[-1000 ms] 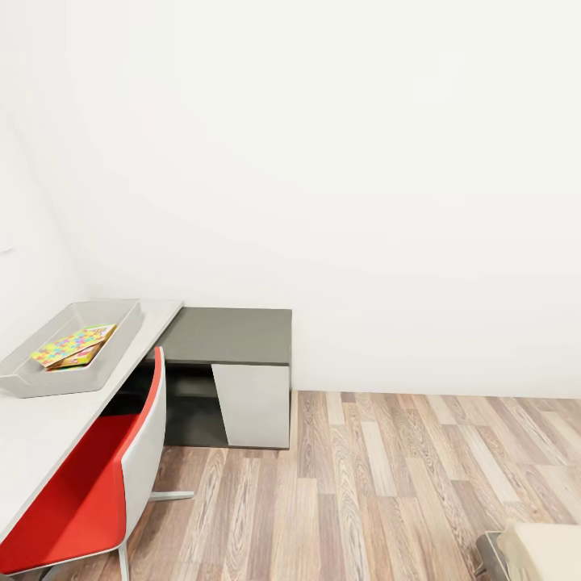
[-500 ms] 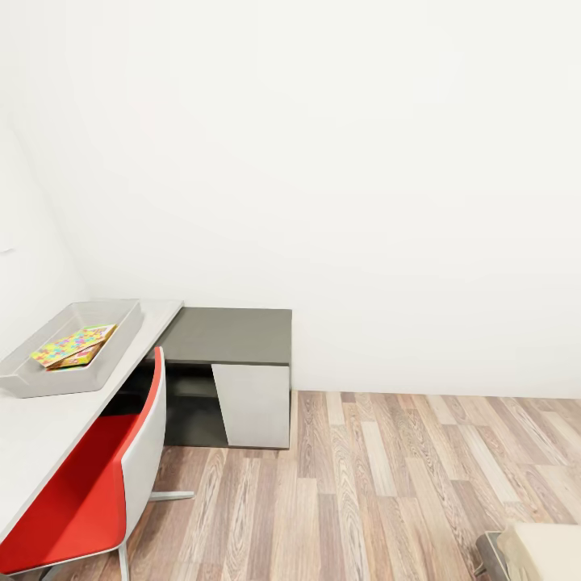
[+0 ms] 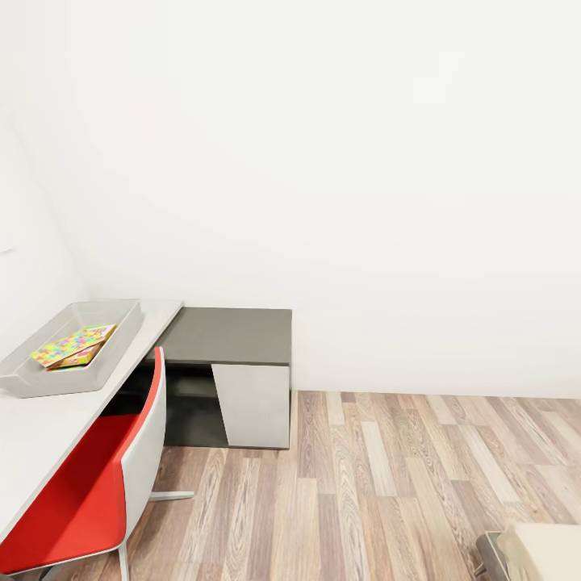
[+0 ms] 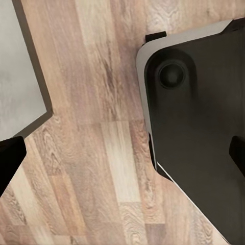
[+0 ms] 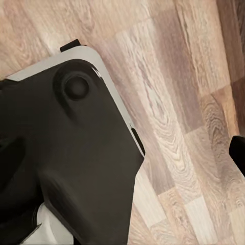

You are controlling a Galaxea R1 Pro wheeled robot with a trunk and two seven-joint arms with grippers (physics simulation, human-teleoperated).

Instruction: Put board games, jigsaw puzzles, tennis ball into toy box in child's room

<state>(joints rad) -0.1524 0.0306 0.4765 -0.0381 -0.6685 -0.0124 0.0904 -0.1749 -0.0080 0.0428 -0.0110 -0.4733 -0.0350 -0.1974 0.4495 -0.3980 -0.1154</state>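
The toy box [image 3: 121,347], a shallow light grey tray, stands on the light grey-white table [image 3: 40,436] at the left of the head view. Inside it lies a jigsaw puzzle [image 3: 74,344] of bright interlocking pieces, resting on another flat thing whose edge peeks out; what that is I cannot tell. My left gripper [image 4: 122,159] hangs open over the wooden floor with nothing between its dark fingertips [image 4: 9,162]. My right gripper [image 5: 122,153] is open too, above the floor and my own black base. A beige corner of the bed [image 3: 542,552] shows at the bottom right of the head view.
A red and white chair [image 3: 97,484] is pushed against the table's near side. The table's lower dark grey side unit [image 3: 234,335] stands against the white wall. Wooden floor [image 3: 387,484] stretches between the desk and the bed. My black base [image 4: 199,132] sits beside the left gripper.
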